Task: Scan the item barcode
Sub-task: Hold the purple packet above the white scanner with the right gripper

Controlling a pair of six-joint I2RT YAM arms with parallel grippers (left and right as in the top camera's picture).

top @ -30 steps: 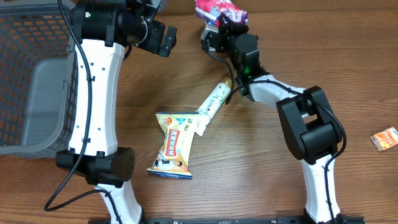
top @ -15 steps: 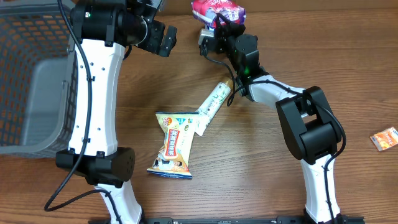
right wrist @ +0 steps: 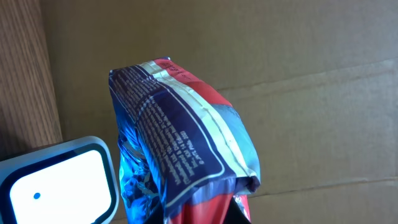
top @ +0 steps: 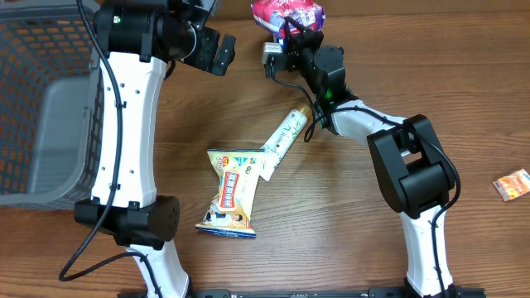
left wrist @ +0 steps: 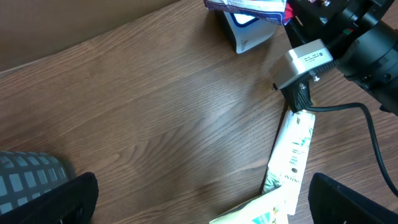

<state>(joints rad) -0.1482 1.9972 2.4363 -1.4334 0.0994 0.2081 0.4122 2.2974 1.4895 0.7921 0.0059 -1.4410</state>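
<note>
The red and blue crinkled foil packet (right wrist: 180,137) is held off the table at the far edge, at 12 o'clock in the overhead view. The right gripper (top: 291,31) has its fingers pressed together on the packet's lower end, pinching the thin foil. The fingers themselves are almost hidden behind the packet in the right wrist view. The side of the packet with fine white print faces that camera.

At about 8 o'clock from the packet in the same view sits the white scanner with a pale blue face (right wrist: 59,186), just beside the packet. Whether the two touch cannot be told. Behind both stands a brown cardboard wall (right wrist: 261,56).

On the brown wooden table (top: 331,232), at 6 o'clock from the packet in the overhead view, lies a long white tube-shaped pack with green print (top: 286,136). It is slanted, and its lower end touches a yellow snack bag (top: 232,194) that lies flat.

The left gripper (left wrist: 200,190) hangs above the table at 9 o'clock from the packet. Its black fingers (left wrist: 71,199) are spread wide and hold nothing.

A grey plastic mesh basket (top: 33,50) fills the 9 o'clock side of the table. A small orange sachet (top: 512,184) lies alone at 3 o'clock, well apart from everything else.
</note>
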